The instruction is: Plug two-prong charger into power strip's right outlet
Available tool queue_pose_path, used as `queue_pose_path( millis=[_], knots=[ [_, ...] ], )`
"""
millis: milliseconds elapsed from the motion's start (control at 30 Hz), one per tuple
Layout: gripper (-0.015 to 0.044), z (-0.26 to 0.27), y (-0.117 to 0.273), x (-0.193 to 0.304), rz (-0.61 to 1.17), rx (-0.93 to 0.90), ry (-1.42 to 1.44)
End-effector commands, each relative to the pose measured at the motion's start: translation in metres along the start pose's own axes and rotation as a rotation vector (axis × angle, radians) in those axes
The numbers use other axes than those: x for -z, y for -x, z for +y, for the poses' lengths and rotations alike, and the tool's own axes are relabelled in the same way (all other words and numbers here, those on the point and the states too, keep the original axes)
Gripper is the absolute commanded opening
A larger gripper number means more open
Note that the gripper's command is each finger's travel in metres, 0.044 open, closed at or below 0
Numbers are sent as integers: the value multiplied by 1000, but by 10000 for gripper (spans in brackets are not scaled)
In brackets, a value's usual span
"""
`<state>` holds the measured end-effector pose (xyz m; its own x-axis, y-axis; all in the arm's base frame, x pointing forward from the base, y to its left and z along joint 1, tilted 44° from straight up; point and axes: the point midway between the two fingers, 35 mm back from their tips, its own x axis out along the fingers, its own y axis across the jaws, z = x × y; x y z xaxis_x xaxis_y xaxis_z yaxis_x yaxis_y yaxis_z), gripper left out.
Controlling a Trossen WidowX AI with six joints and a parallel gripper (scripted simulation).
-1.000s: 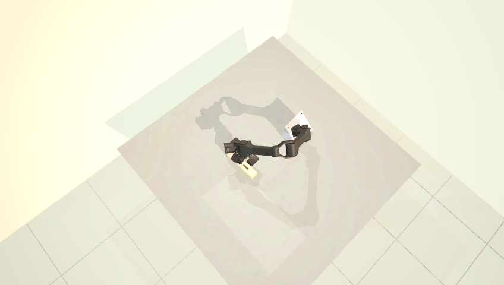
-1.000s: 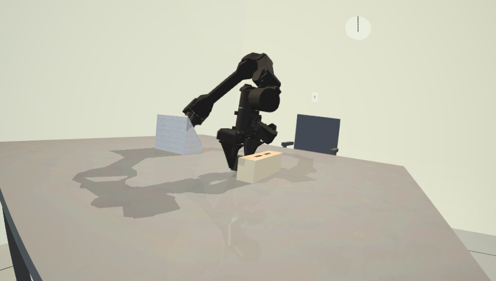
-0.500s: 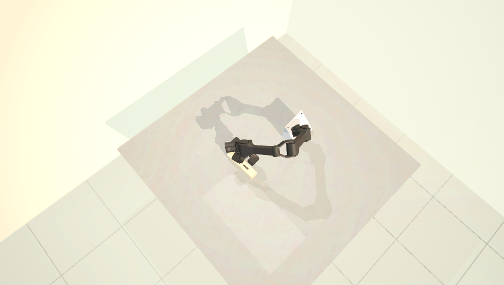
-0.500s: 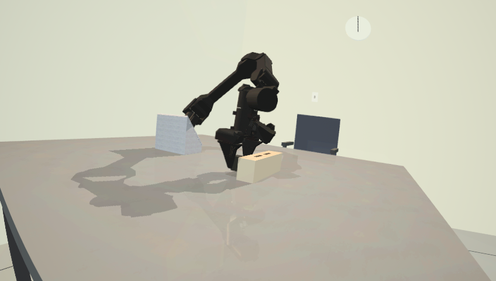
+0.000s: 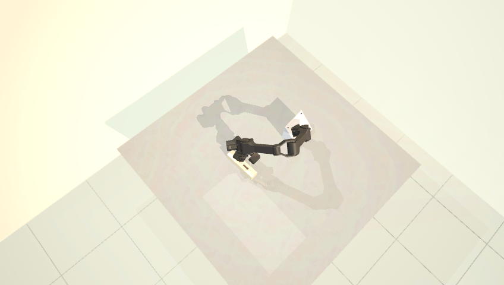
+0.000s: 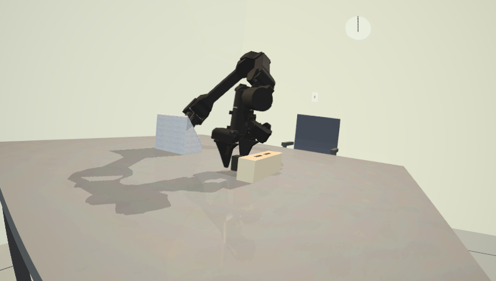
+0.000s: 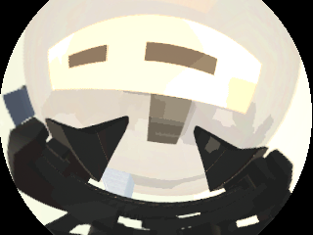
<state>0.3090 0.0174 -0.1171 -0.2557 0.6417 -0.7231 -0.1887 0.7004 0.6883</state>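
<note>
A cream power strip [image 5: 250, 172] [image 6: 264, 168] [image 7: 122, 79] stands on the table with two dark outlet slots on its top face. A small dark block, the charger [image 6: 234, 163] [image 7: 167, 117], is close beside the strip on the arm's side; its prongs cannot be made out. My gripper [image 6: 235, 161] [image 7: 162, 124] is wide open and points down beside the strip. In the wrist view its fingertips are on either side of the charger, with gaps to it on both sides. In the top view the arm hides the charger and the fingertips.
A pale wedge-shaped block [image 5: 301, 119] [image 6: 171, 133] [image 7: 118, 182] stands on the table [image 5: 353, 158] [image 6: 330, 215] at the arm's base. A dark blue chair [image 6: 316, 132] [image 7: 20, 105] is beyond the table's far edge. Arm shadows lie across the table.
</note>
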Motion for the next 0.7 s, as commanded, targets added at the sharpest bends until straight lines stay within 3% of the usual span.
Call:
queue_pose_path(
  millis=[0,667],
  knots=[
    [440,0,-1,7,4,1,3],
    [440,-1,-2,30,5,1,2]
  ],
)
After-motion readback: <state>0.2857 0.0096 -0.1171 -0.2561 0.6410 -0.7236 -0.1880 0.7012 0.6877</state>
